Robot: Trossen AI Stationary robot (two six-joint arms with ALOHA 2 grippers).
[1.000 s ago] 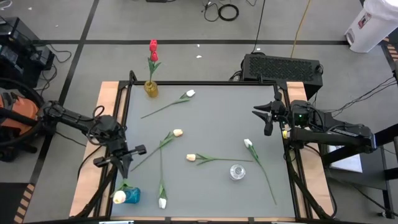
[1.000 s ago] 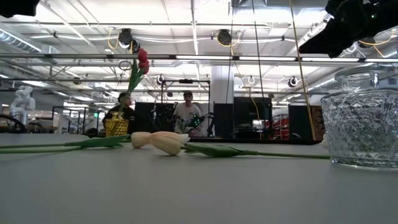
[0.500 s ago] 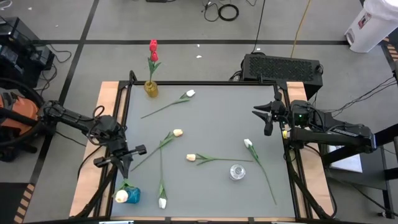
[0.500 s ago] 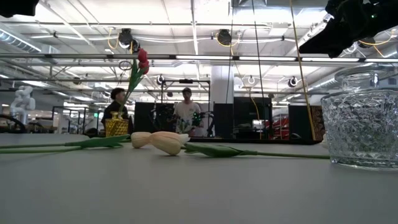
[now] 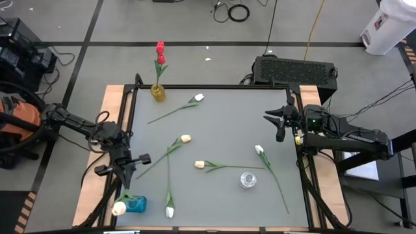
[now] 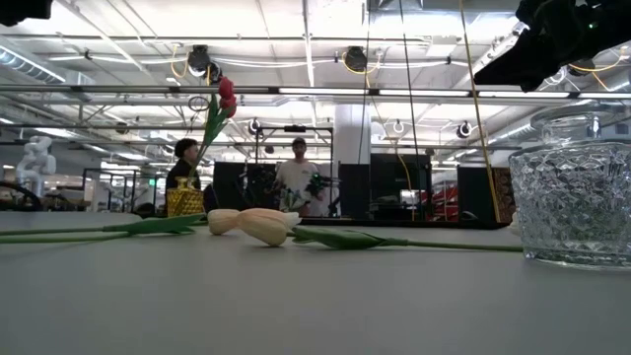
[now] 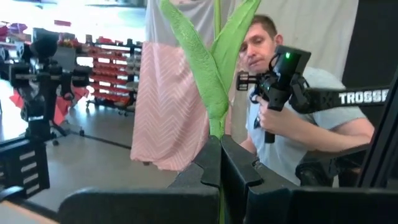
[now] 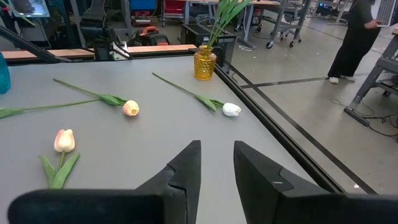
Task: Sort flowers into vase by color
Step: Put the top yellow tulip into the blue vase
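Left wrist and high views show your left hand closed on a green stem, its cream flower hanging just over the blue vase. If you release off-centre, it can fall onto the surface. Farther from that vase, five flowers lie loose; the right hand waits half open, empty.

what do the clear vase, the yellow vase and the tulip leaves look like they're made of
Clear vase: probably cut or pressed glass, though clear plastic is possible; it is transparent with a faceted, sparkling pattern.
Yellow vase: looks like amber-tinted glass, translucent and glossy with a bumpy surface.
Tulip leaves: seemingly fabric, matte green with a fine woven texture, so artificial.
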